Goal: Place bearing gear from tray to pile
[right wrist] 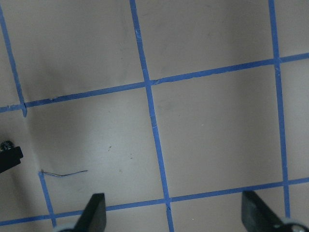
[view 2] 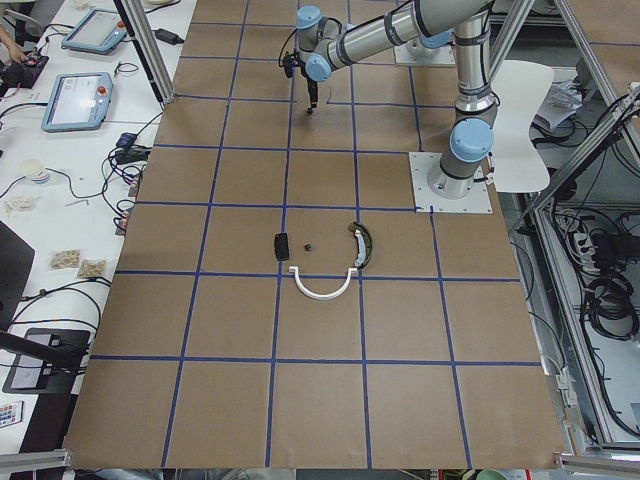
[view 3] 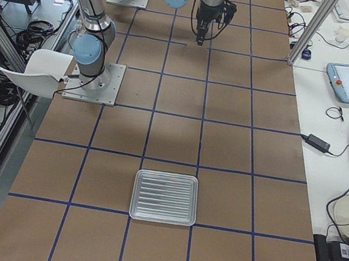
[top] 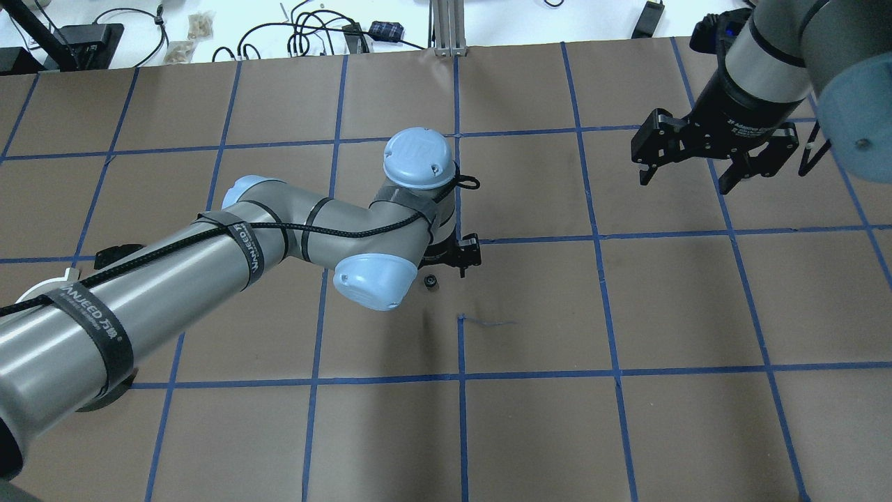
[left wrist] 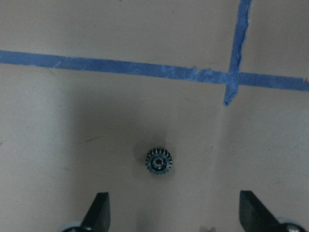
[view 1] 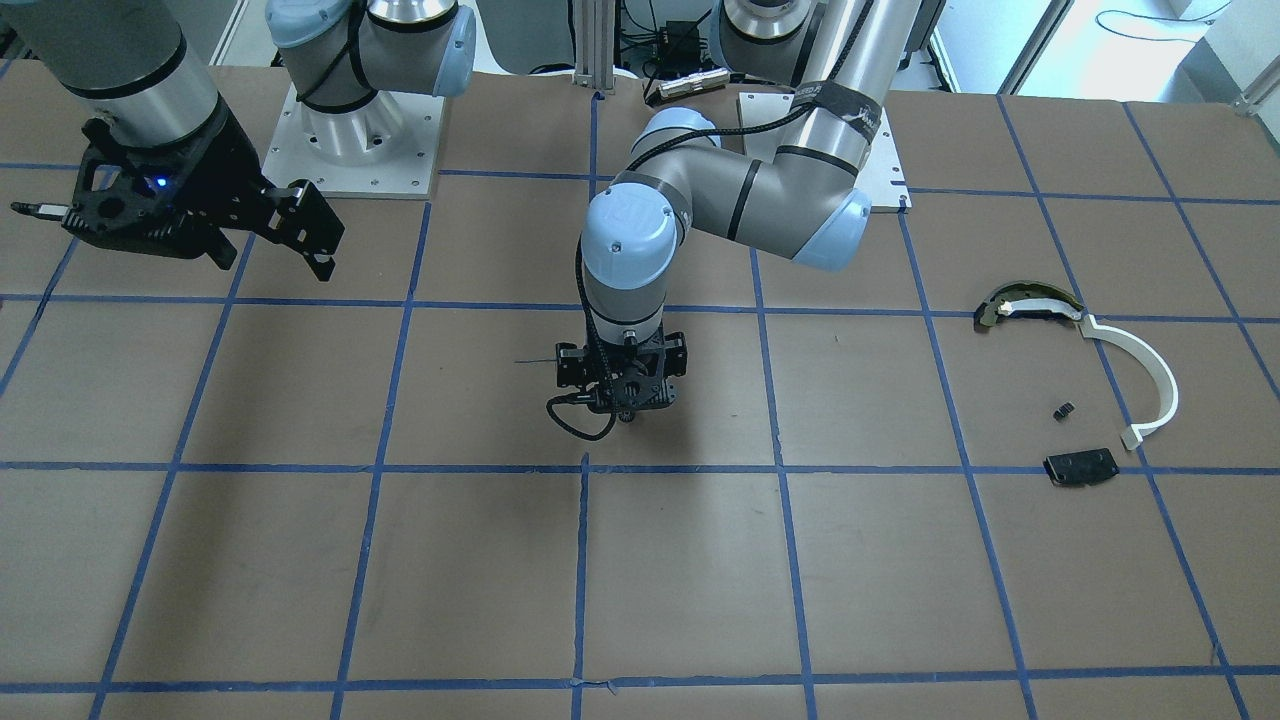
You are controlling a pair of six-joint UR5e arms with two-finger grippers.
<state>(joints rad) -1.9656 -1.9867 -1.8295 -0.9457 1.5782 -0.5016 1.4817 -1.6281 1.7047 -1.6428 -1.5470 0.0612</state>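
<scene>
Bearing gear [left wrist: 159,161]: small, dark and toothed. It lies flat on the brown table [view 1: 700,580] with its bore facing up, out of the tray and not in the pile.
Blue tape [left wrist: 231,77]: a crossing of grid lines lies near the gear, just beyond it in the left wrist view. The gear touches no line.
Left tool [left wrist: 176,212]: points straight down over the gear with its jaws spread wide. One fingertip [left wrist: 100,208] stands on each side of the gear, and both are clear of it. It grips nothing.
Right tool [top: 686,180]: well apart from the gear, on the robot's right, held above the table. Its jaws are spread and nothing is between them.
Pile [view 1: 1090,400]: well apart from the gear, on the robot's left, lying on the table.
Pile contents: a curved dark-and-yellowish piece [view 1: 1025,305] meets one end of a white half-ring strip [view 1: 1150,370]. A flat black plate [view 1: 1080,467] lies near the strip's other end. A small dark part [view 1: 1064,409] sits outside the arc, off its open side, apart from the rest.
Tray [view 3: 164,198]: a ribbed metal tray seen only in the exterior right view. It lies farthest from the gear, toward the table end on the robot's right.
</scene>
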